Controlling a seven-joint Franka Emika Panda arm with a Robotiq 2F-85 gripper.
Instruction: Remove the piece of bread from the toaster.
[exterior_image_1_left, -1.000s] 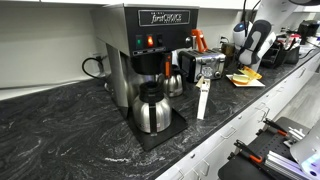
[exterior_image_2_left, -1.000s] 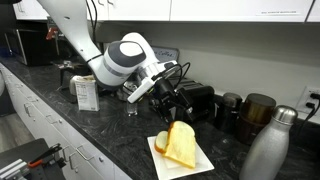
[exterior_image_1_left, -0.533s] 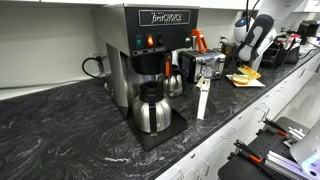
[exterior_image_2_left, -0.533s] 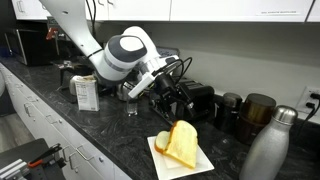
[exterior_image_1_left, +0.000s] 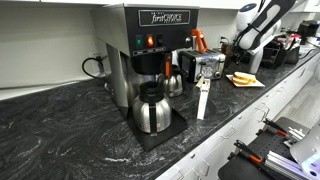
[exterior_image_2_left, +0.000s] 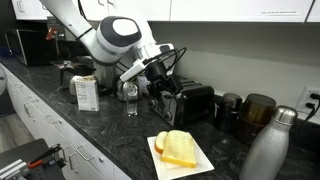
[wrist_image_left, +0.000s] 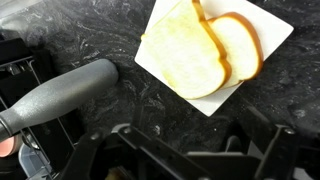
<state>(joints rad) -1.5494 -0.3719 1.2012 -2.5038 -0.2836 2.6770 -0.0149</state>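
In an exterior view, the small shiny chrome toaster (exterior_image_1_left: 208, 66) stands beside the steel-and-black coffee machine (exterior_image_1_left: 150, 40). Just past it, the flat yellowish piece of bread (exterior_image_1_left: 243, 78) lies on a white square plate (exterior_image_1_left: 254, 83).

In an exterior view, the black robot gripper (exterior_image_2_left: 163, 88) hangs above the toaster (exterior_image_2_left: 192, 102). The bread (exterior_image_2_left: 178, 148) lies flat on the plate (exterior_image_2_left: 200, 163) in front.

In the wrist view, the bread (wrist_image_left: 185, 55) rests on the plate (wrist_image_left: 270, 25). The jaws are spread with nothing between them.

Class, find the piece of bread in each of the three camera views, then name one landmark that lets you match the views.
In an exterior view: the piece of bread lies far right on the counter, beyond the toaster.
In an exterior view: bottom centre, lying flat in front of the toaster.
Wrist view: upper centre-right.
Shared landmark: the white square plate under the bread.
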